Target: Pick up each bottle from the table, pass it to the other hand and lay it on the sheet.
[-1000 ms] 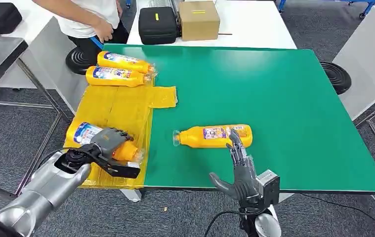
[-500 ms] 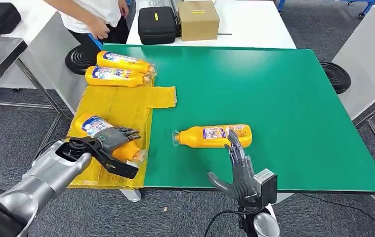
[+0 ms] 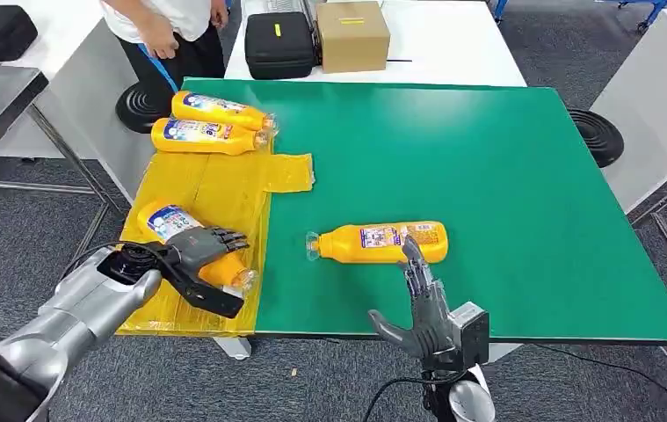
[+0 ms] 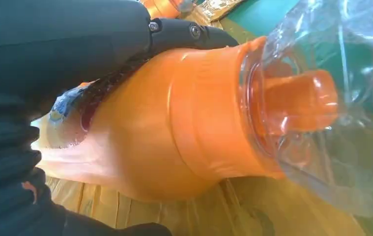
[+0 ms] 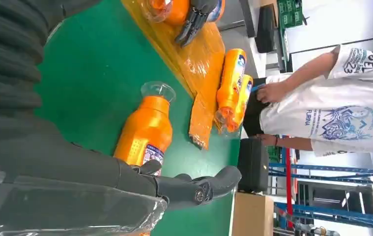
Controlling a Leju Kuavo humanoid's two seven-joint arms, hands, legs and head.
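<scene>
Four orange bottles lie on the green desk (image 3: pixel 505 176). Furthest left, the left hand (image 3: pixel 196 251) has its fingers (image 3: pixel 224 237) wrapped over one bottle (image 3: pixel 191 246) lying on the yellow sheet (image 3: pixel 215 189). Two more bottles (image 3: pixel 211 123) lie side by side at the sheet's far end. To the right, the fourth bottle (image 3: pixel 382 243) lies on bare green. The right hand (image 3: pixel 424 308), fingers apart and holding nothing, reaches toward that bottle.
</scene>
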